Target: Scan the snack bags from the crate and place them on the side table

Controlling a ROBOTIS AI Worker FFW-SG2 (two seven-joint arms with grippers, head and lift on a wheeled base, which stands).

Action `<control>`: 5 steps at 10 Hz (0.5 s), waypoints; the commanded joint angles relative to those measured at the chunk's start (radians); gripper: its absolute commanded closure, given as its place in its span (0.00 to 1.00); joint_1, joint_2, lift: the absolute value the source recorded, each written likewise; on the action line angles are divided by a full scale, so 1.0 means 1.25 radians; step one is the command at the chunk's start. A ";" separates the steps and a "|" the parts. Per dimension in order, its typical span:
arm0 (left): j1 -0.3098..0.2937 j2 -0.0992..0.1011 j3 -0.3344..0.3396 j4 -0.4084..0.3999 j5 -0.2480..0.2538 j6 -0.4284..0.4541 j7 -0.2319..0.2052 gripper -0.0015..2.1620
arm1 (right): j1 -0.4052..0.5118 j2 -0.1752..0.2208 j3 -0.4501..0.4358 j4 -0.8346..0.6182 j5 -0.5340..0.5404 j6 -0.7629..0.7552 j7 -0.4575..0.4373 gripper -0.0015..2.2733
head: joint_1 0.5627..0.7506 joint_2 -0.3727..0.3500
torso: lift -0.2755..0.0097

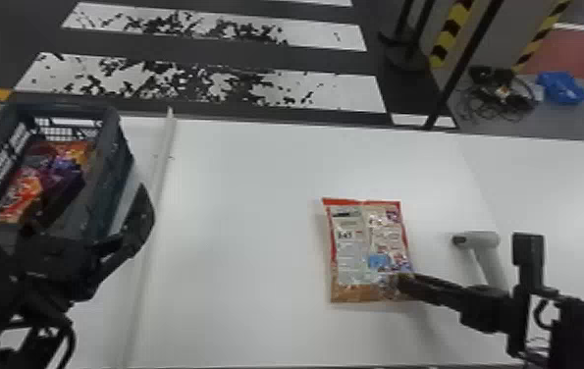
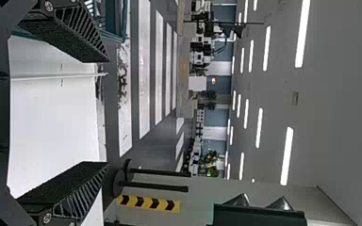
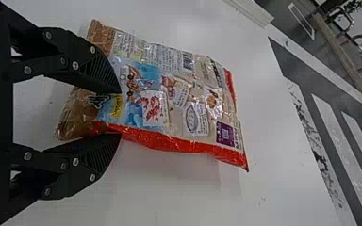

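- Nearly lengthwise from near to far, a red-edged snack bag (image 1: 366,245) lies on the white counter (image 1: 246,221), right of center, its far end tipped slightly left.
- Printed panels face up on the bag, a red band across its far end and a brown strip along its near end.
- Over the bag's near right corner, the right gripper (image 1: 401,283) holds its fingers moderately parted, pointing left in the head view.
- One finger overlaps the printed face in the right wrist view, while the other sits along the red long edge; whether they press on the wrapper cannot be told.
- Wide apart, the fingers of the left gripper (image 1: 112,182) have nothing between their tips, poised at the near right side of a dark crate (image 1: 111,132).
- More snack bags (image 1: 23,194), in red, orange and purple, lie inside the crate at the left.
- To the bag's right rests a pale handheld scanner (image 1: 484,240), its head pointed left and its handle running toward the near side, beyond the right gripper.
- Between crate and bag, a raised white strip (image 1: 158,181) runs from near to far.
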 commanded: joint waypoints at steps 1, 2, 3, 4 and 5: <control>0.000 -0.002 0.001 0.000 0.001 0.000 -0.001 0.05 | -0.012 -0.007 -0.041 0.033 -0.057 0.013 0.042 0.99 | 0.70 0.36 | 0.64; 0.000 -0.002 0.001 0.000 0.002 0.000 -0.001 0.05 | -0.030 -0.013 -0.082 0.077 -0.124 0.038 0.094 0.99 | 0.70 0.35 | 0.64; 0.000 -0.002 0.001 0.000 0.002 0.000 -0.003 0.05 | -0.044 -0.023 -0.126 0.116 -0.201 0.062 0.123 0.99 | 0.70 0.35 | 0.64; 0.001 -0.002 0.001 -0.001 0.002 0.000 -0.003 0.05 | -0.054 -0.028 -0.181 0.142 -0.265 0.094 0.138 0.99 | 0.70 0.33 | 0.64; 0.002 -0.002 0.000 -0.002 0.004 0.000 -0.003 0.05 | -0.060 -0.031 -0.231 0.154 -0.311 0.099 0.139 0.99 | 0.70 0.30 | 0.64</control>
